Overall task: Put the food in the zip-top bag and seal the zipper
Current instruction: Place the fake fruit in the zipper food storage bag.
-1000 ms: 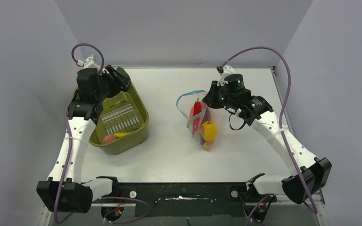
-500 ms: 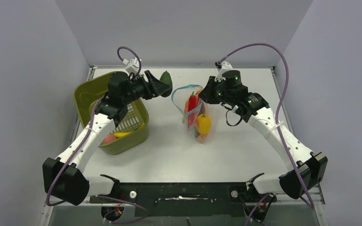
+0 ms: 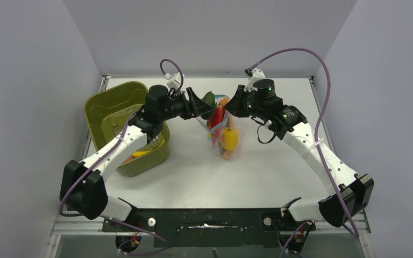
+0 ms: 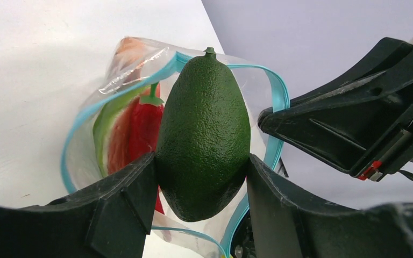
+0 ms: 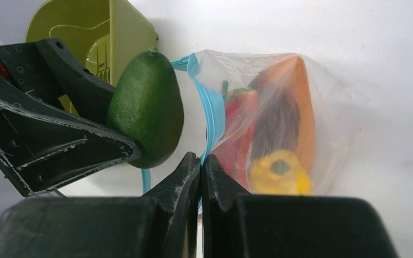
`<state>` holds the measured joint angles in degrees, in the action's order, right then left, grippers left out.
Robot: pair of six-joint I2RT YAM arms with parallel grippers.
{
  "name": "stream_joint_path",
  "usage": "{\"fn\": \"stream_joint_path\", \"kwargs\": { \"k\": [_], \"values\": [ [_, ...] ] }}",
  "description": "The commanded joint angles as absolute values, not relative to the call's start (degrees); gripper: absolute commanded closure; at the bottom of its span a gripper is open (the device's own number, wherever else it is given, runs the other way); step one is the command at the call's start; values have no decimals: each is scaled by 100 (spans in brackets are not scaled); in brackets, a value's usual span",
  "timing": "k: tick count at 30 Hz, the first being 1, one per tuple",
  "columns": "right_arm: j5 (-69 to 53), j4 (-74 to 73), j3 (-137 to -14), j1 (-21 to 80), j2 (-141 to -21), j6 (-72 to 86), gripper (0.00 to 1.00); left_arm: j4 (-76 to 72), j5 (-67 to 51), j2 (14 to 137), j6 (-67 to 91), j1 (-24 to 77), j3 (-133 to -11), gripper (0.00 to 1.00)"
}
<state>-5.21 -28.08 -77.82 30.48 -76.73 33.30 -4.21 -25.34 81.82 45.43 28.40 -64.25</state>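
Note:
My left gripper [image 4: 201, 185] is shut on a dark green toy avocado [image 4: 204, 129] and holds it at the open mouth of the clear zip-top bag [image 4: 102, 107]; it also shows in the top view [image 3: 208, 100]. The bag [image 3: 227, 142] holds a red pepper [image 5: 236, 131], a yellow piece [image 5: 278, 171] and an orange piece [image 5: 304, 102]. My right gripper [image 5: 201, 161] is shut on the bag's light-blue zipper strip [image 5: 213, 115] and holds the mouth up. In the right wrist view the avocado [image 5: 148, 107] sits just left of the strip.
An olive-green bin [image 3: 113, 110] stands at the left of the table, with a yellow and a peach piece [image 3: 137, 153] in its near end, mostly hidden under my left arm. The table's back wall is close behind the bag.
My left arm has swung right from the bin, carrying the avocado to the bag's mouth. My right gripper has kept hold of the zipper strip and shifted slightly left.

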Motion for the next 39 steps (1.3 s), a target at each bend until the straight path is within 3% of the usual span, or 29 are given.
{"fn": "stream_joint_path", "kwargs": {
  "k": [1,6,11,19,26,35,39],
  "values": [
    [-541,-2309,-8147,3088,-7655,3379,100,-945,-2640,8240,4577,2965,-6478,66],
    [-530,-2293,-8182,3085,-7684,3363,100,-817,-2663,8353,4434,3015,-6527,58],
    [-431,-2338,-8220,3079,-7678,3326,100,-493,-2708,8288,4129,3064,-6648,43],
    [-426,-2372,-8184,3070,-7659,3295,100,19,-2312,8163,3703,3059,-6896,31],
    [-414,-2428,-8183,3037,-7656,3253,100,707,-1664,8061,3517,3050,-7422,30],
    [-351,-2591,-8156,2981,-7601,3155,100,2391,110,7767,3532,2375,-7927,45],
    [-386,-2604,-8171,2972,-7626,3131,100,3126,756,7752,3678,1891,-7790,47]
  ]
}}
